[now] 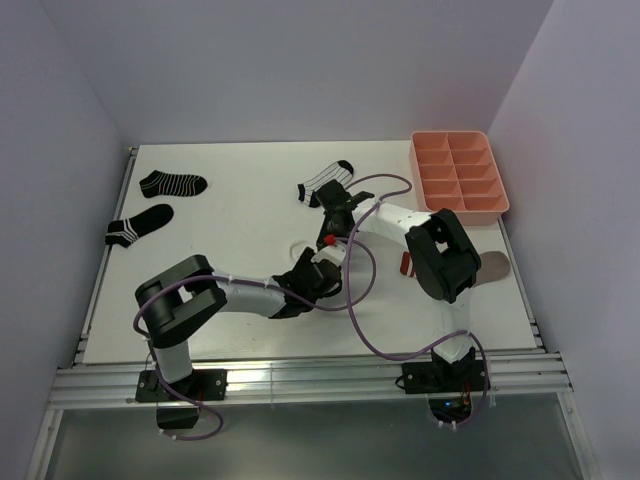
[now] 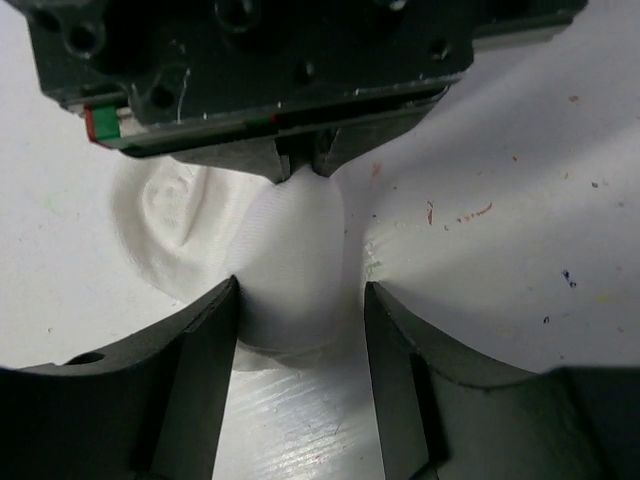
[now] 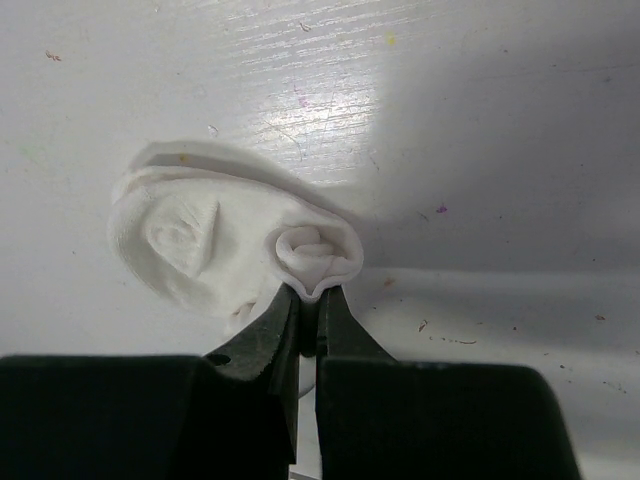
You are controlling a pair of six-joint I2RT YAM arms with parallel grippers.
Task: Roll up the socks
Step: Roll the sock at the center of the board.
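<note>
Top view: records white sock [image 1: 300,247] near the middle of the desk [image 1: 220,210], pale against it and largely covered by both arms; sets right gripper [image 1: 331,238] and left gripper [image 1: 310,272] facing one another over it. Notes the rest lying apart: two black striped socks [image 1: 172,183] at far left, thin-striped sock [image 1: 325,180] with black toe just beyond the grippers, taupe sock [image 1: 495,266] under the right arm, pink tray [image 1: 460,172] at far right. Left wrist view: finds left gripper [image 2: 300,340] part-open, fingers [image 2: 205,365] astride the rolled end, touching or just beside its flanks; cannot tell whether squeezing. Finds right gripper [image 2: 300,168] opposite, closed on the peak of the roll. Right wrist view: confirms right gripper [image 3: 312,305] pinched shut on the outer lap of the roll; shows a small tight spiral [image 3: 303,250] at the near end and the unrolled remainder [image 3: 180,240] spread flat to the left, soft, creased at the heel. Judged step: rolling of the white sock, begun but well short of done, with the others seemingly untouched. Next move likely calls for winding the spiral on toward the loose end, with the left gripper closing on the roll before the right gripper lets go, to stop the soft knit springing open.
</note>
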